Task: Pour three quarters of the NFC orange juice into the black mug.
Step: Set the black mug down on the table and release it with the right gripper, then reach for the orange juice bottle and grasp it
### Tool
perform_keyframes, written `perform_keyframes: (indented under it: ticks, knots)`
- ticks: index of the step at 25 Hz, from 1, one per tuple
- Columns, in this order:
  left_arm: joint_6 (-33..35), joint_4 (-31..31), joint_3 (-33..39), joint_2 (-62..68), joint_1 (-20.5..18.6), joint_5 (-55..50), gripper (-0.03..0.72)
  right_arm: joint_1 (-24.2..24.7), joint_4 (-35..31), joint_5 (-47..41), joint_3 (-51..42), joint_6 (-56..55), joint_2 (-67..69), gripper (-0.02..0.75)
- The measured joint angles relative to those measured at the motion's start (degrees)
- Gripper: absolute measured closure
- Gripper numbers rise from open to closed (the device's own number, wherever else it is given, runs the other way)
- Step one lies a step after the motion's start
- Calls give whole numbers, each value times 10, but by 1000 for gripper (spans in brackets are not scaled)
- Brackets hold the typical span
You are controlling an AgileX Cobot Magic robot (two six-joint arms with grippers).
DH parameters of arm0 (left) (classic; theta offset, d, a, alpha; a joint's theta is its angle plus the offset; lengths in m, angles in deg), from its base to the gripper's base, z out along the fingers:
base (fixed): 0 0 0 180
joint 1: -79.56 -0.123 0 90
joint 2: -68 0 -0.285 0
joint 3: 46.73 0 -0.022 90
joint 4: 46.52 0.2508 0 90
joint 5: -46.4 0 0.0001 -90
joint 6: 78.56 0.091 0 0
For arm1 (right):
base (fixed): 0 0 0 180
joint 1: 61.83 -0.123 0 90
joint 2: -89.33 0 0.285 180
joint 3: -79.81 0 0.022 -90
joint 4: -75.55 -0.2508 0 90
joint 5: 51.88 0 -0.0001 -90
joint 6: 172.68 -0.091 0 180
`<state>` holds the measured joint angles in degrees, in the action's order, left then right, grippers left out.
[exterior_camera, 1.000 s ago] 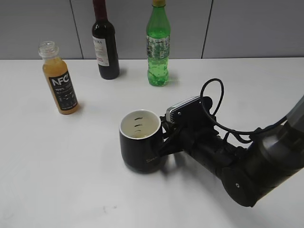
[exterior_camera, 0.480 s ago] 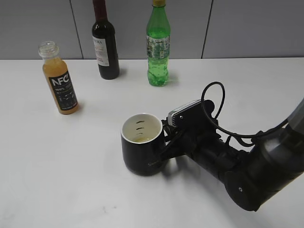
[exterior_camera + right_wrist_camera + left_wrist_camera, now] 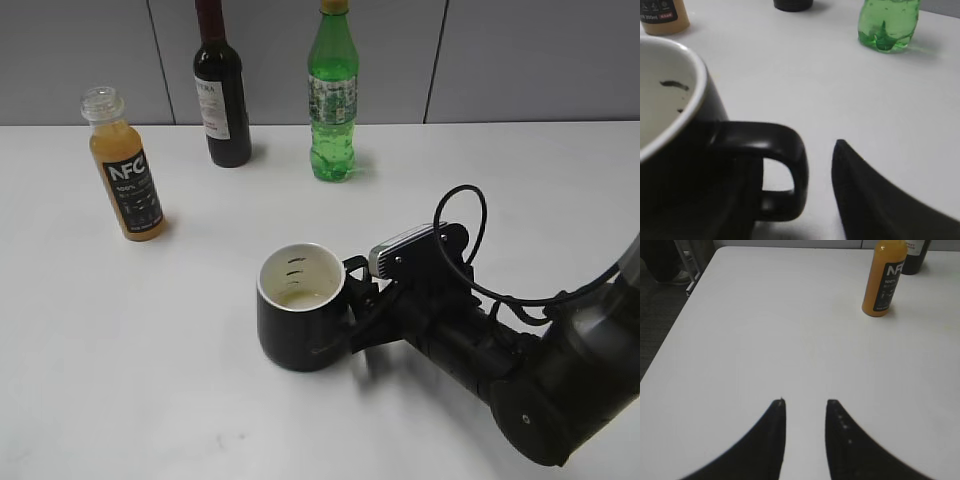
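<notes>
The NFC orange juice stands upright and uncapped at the back left, nearly full; it also shows in the left wrist view. The black mug stands mid-table, with dark marks on its cream interior and a pale yellowish bottom. My right gripper is at the mug's handle. Its right finger stands a little apart from the handle; the other finger is lost against the mug. My left gripper is open and empty above bare table, well short of the juice bottle.
A dark wine bottle and a green soda bottle stand at the back by the grey wall. The green bottle's base shows in the right wrist view. The table's left edge lies left of the left gripper.
The right arm has slid a little to the right and toward the front, and the mug has shifted the same way with it. The bottles have not moved.
</notes>
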<state>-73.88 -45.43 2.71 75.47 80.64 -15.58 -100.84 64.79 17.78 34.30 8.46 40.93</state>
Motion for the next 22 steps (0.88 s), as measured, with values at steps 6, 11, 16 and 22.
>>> perform_keyframes:
  ticks: [6, 11, 16, 22]
  knots:
    - [0, 0, 0, 0, 0, 0, 467, 0, 1, 4, -18, -4, -12, 134]
    - [0, 0, 0, 0, 0, 0, 467, 0, 1, 3, -44, -3, -30, 107]
    - [0, 0, 0, 0, 0, 0, 467, 0, 1, 3, -73, 4, -42, 106]
    - [0, 0, 0, 0, 0, 0, 467, 0, -3, 3, -117, 5, -86, 106]
